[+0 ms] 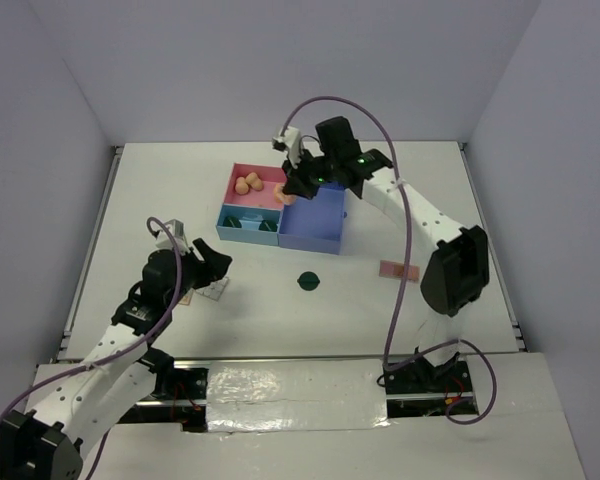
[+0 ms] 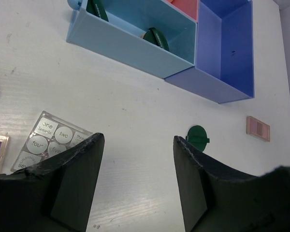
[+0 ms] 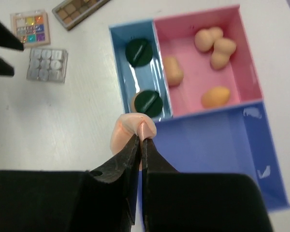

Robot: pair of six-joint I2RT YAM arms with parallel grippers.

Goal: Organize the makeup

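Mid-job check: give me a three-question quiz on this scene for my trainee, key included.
1. True or false: the left gripper is shut.
2. The right gripper pinches: A) a lipstick, B) a peach puff, C) a brush.
3. How many green compacts lie in the light-blue compartment?
Key: 1 false, it is open; 2 B; 3 two.

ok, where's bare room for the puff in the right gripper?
The purple compartment, nearest the puff, is bare. The pink compartment has floor free between its sponges. The light-blue compartment is crowded: two green compacts. On the table, the far-left stretch and the patch between the loose compact and small palette are free.
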